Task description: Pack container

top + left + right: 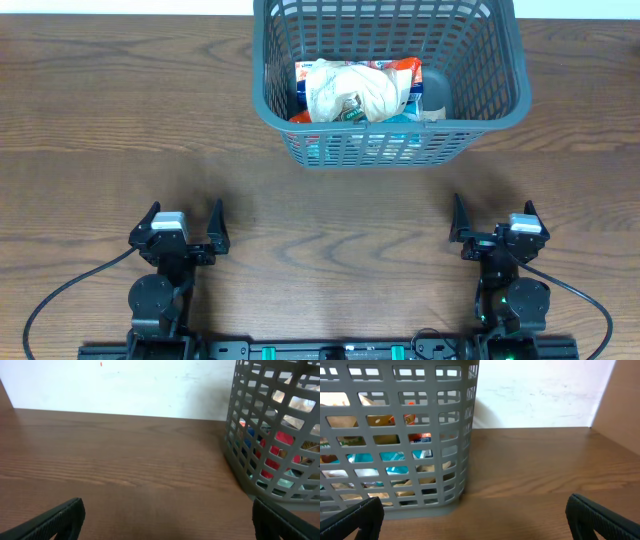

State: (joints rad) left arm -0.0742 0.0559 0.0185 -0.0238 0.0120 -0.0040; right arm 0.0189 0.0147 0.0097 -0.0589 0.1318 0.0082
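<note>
container (pixel 385 148), a large dark grey rectangular plastic basket with lattice walls, stands upright on the brown wooden surface (pixel 120 120). inside it i note a heap of crinkled snack packages (pixel 355 92), white, orange and blue, all lying below the rim. left end effector (pixel 185 212) sits well apart from the container, off its near left corner, fingers spread, holding nothing. right end effector (pixel 493 214) sits likewise off the near right corner, spread and empty. i see no loose item outside the container in any view. judgement: packing looks complete or nearly so, with nothing evident left to load.
</note>
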